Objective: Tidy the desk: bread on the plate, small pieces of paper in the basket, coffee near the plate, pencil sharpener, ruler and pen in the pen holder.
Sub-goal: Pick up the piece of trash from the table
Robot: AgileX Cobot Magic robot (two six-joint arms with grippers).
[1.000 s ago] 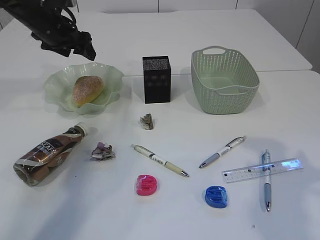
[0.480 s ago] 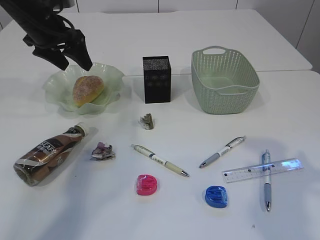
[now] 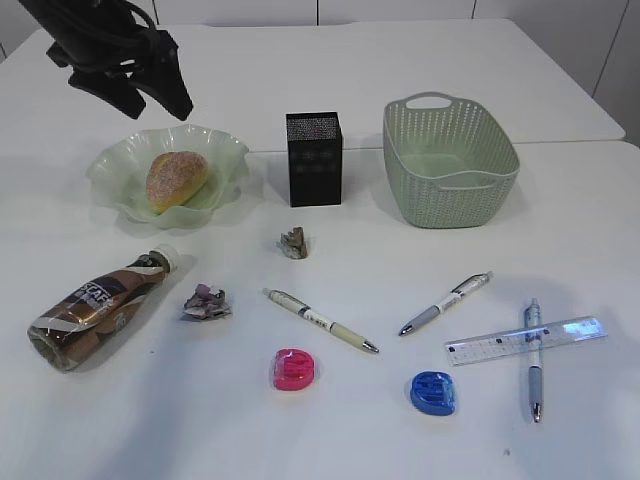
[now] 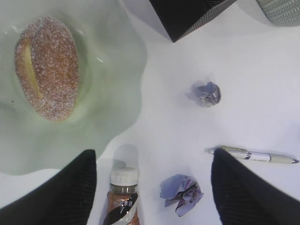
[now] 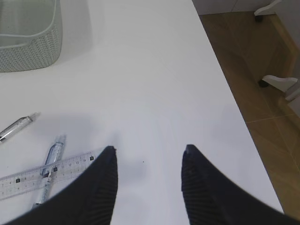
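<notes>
In the left wrist view, the coffee bottle point(image 4: 123, 199) was cut off by the bottom edge below its neck. The plate point(image 4: 117, 93) ran past the left and top edges. Only a corner of the pen holder point(image 4: 187, 14) showed. In the right wrist view, the ruler point(image 5: 42, 173) ran off the left edge, and the basket point(image 5: 28, 51) was cropped at the top left.

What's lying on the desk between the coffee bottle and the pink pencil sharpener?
A crumpled scrap of paper lies between the coffee bottle and the pink pencil sharpener, touching neither. The exterior view shows this.
</notes>
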